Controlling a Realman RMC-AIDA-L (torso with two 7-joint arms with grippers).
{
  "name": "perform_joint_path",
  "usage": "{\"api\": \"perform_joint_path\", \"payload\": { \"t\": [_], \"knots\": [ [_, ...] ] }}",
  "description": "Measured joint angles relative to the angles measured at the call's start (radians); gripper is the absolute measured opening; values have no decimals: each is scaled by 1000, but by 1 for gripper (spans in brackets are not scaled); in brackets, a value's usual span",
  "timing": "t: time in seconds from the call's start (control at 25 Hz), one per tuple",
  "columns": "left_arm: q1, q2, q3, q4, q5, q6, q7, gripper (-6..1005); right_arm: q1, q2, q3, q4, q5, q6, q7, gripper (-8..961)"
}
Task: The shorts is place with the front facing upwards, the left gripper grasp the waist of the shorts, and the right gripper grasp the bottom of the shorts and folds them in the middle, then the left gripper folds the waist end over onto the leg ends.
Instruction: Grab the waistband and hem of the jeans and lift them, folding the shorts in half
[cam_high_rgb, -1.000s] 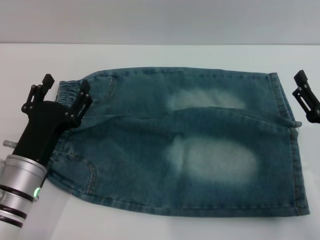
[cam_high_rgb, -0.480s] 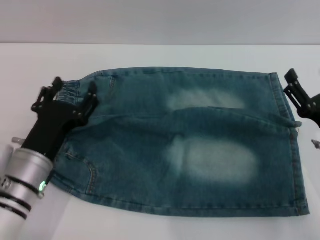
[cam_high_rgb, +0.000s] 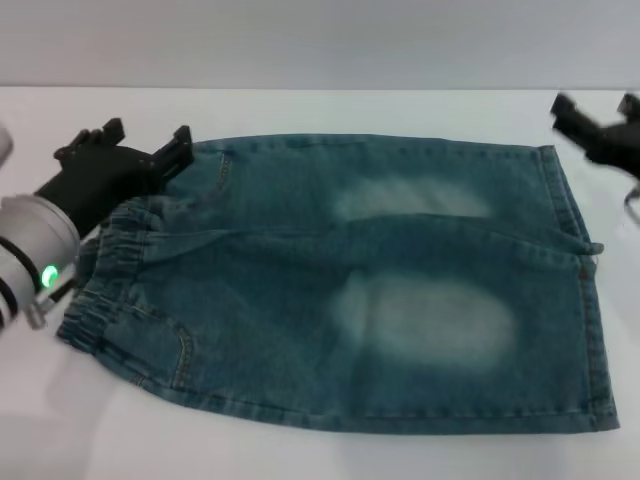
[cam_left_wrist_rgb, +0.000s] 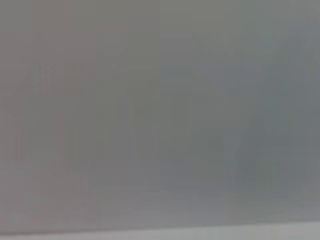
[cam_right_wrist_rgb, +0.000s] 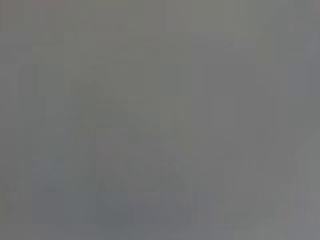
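Blue denim shorts (cam_high_rgb: 380, 290) lie flat on the white table (cam_high_rgb: 300, 110), elastic waist (cam_high_rgb: 100, 290) at the left and leg ends (cam_high_rgb: 590, 300) at the right. In the head view my left gripper (cam_high_rgb: 148, 133) is open at the far-left corner of the shorts, just beyond the waist's far end, with nothing between its fingers. My right gripper (cam_high_rgb: 594, 104) is open too. It hovers off the far-right corner, beyond the leg hem, without touching the cloth. Both wrist views are plain grey and show neither the shorts nor any fingers.
The table's far edge (cam_high_rgb: 320, 88) runs along the top of the head view, with a grey wall behind it. Bare white table surrounds the shorts on the left, front and far sides.
My left gripper has swung off the waistband toward the far-left corner, uncovering the elastic waist. My right gripper has moved away from the leg hem toward the far edge.
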Motion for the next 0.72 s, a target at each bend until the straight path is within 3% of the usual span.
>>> {"api": "perform_joint_path", "payload": {
  "t": [0.08, 0.16, 0.24, 0.32, 0.36, 0.56, 0.72],
  "knots": [
    [14, -40, -100, -74, 0, -190, 47, 807, -24, 25, 69, 127, -28, 193, 0, 836],
    [26, -102, -226, -136, 0, -394, 108, 805, -38, 57, 138, 236, -60, 386, 0, 836],
    [27, -128, -298, -166, -1, -511, 137, 803, -37, 92, 205, 336, -99, 581, -1, 836],
    [5, -126, -378, -196, -1, -680, 106, 801, -18, 112, 261, 414, -134, 785, -2, 836],
    [5, -126, -378, -196, -1, -680, 106, 800, -5, 118, 286, 443, -143, 872, -2, 836],
    [-62, -127, -509, -193, 0, -959, 64, 795, 63, 121, 334, 527, -147, 1197, -1, 835],
    [-79, -127, -538, -201, 12, -1091, 62, 791, 64, 123, 315, 544, -155, 1263, -1, 835]
  ]
}}
